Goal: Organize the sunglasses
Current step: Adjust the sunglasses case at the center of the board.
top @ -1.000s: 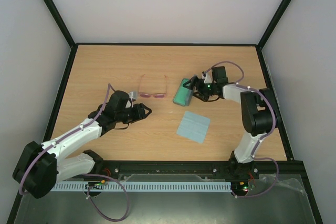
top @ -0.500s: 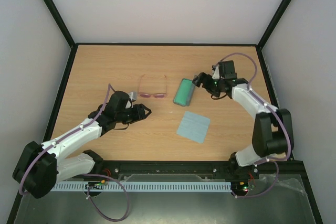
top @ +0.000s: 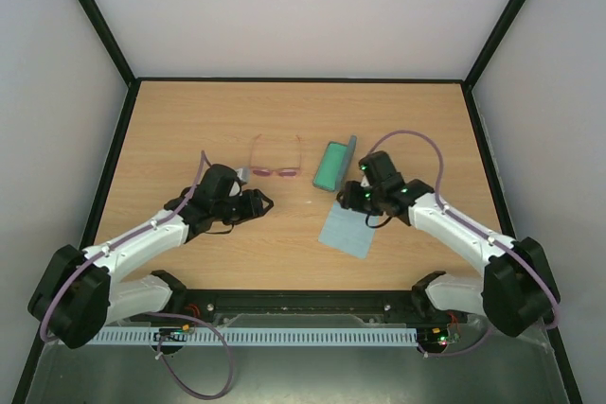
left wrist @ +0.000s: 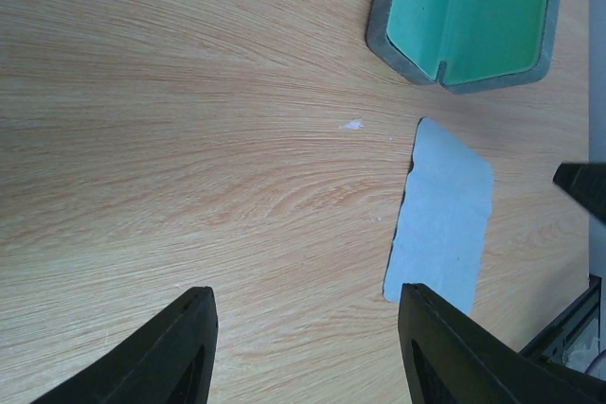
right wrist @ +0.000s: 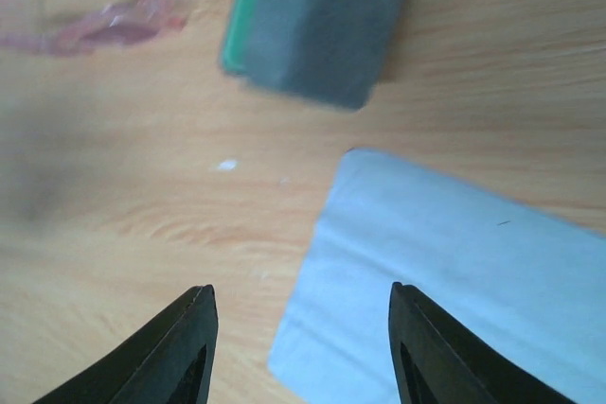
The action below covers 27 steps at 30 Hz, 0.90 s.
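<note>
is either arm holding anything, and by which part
Nothing is held. The left gripper and right gripper both have empty jaws, the right above the cloth.

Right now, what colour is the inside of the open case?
Green; the case shows it best in the left wrist view.

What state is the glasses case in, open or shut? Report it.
Open: the glasses case shows its green lining; the sunglasses lie outside it.

I have both arms stretched inward over the tabletop's (top: 180, 120) middle; left gripper (left wrist: 303, 295) and right gripper (right wrist: 298, 290) both gape, empty.
</note>
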### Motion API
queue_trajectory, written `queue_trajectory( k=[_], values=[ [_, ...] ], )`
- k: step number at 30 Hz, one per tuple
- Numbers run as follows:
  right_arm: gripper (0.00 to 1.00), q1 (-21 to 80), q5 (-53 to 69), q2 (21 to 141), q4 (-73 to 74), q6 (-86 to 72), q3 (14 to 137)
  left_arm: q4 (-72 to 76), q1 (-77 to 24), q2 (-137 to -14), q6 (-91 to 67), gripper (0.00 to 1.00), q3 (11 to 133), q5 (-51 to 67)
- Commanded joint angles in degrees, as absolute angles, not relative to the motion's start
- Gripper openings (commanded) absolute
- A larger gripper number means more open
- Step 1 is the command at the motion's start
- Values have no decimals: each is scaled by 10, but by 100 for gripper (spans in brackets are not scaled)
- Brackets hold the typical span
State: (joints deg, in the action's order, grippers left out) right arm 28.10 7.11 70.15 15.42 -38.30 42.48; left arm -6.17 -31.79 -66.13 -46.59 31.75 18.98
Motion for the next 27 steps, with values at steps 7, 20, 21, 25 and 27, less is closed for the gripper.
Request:
queue_trajectory(
  k=[7,20,21,25,27],
  values=[
    [50,428,-19,798,164,-425,529,-72,-308,-619,-459,55,295,175],
    [36,430,-119,976,215,-418,639,-93,-291,-595,-451,55,290,174],
    [36,429,-132,979,227,-415,641,-92,-291,-595,-451,55,290,174],
    [36,408,-161,969,238,-405,625,-88,-290,-597,-452,55,287,176],
    [37,395,-173,962,246,-398,620,-84,-290,-600,-452,55,286,177]
  ],
)
